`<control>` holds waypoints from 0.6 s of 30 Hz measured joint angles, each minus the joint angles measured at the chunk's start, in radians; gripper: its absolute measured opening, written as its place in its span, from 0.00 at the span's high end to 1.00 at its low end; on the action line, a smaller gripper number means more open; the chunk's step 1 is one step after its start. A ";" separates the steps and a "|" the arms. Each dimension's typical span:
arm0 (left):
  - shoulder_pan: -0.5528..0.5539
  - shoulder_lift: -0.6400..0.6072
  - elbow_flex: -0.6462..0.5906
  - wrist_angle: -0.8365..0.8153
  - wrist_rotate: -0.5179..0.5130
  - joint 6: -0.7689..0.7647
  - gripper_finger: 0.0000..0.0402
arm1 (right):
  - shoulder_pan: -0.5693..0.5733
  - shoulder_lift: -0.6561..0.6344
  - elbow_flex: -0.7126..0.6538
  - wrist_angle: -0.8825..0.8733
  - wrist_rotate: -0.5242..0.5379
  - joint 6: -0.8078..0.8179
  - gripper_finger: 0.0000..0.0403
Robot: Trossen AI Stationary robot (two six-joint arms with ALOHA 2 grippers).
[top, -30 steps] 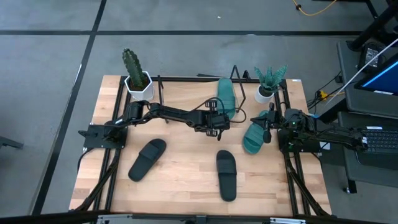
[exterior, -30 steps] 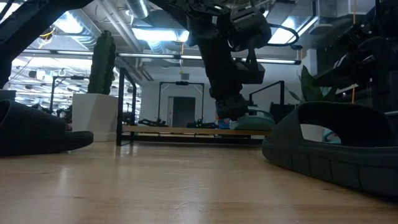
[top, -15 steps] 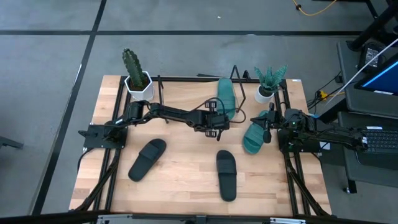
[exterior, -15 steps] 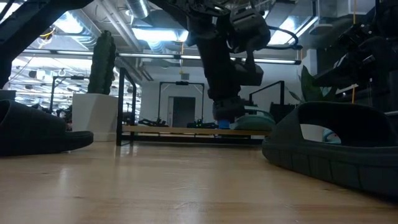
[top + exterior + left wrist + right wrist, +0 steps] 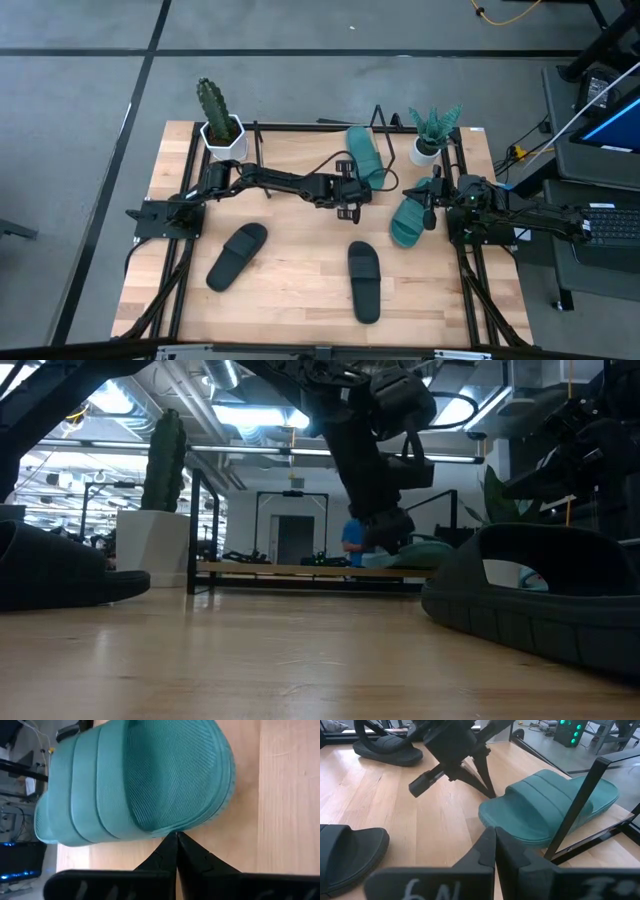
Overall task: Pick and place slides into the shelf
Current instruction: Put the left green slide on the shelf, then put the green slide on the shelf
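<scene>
One teal slide (image 5: 363,155) lies lengthwise on the slanted wooden shelf (image 5: 300,152) at the table's far side. My left gripper (image 5: 350,197) is shut at that slide's near end. A second teal slide (image 5: 406,220) lies on the table right beside my right gripper (image 5: 431,206), which is shut and holds nothing in the right wrist view (image 5: 493,834). Two black slides (image 5: 237,255) (image 5: 365,281) rest sole-down on the near half of the table. My left gripper meets the rounded near end (image 5: 172,827) of the teal slide on the shelf with the tips of its shut fingers (image 5: 176,842). It comes slanting from the table's left side, across the slide's length. The slide lies sole-down on the shelf board.
A cactus in a white pot (image 5: 220,130) stands at the shelf's left end and a leafy plant in a white pot (image 5: 430,143) at its right end. The shelf's black wire frame (image 5: 576,805) rises beside the teal slide. Bare tabletop (image 5: 300,250) lies between the black slides.
My left gripper has moved a little to the right, staying shut. The teal slide on the shelf has been pushed at its near end and has turned slightly on the board. My right arm has kept still.
</scene>
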 joint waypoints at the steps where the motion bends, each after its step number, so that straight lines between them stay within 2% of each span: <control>1: 0.000 0.000 0.000 0.000 -0.003 0.004 1.00 | 0.000 0.000 0.000 0.000 0.000 0.000 0.99; 6: -0.009 -0.012 -0.001 -0.063 -0.059 0.004 1.00 | 0.000 0.000 0.000 0.000 0.000 0.000 0.99; 13: -0.064 -0.134 0.000 -0.086 -0.109 0.004 1.00 | 0.000 0.000 0.000 0.010 -0.023 0.002 0.99; 18: -0.082 -0.222 0.001 -0.107 -0.123 -0.040 1.00 | 0.000 0.000 0.000 0.105 -0.079 0.000 0.99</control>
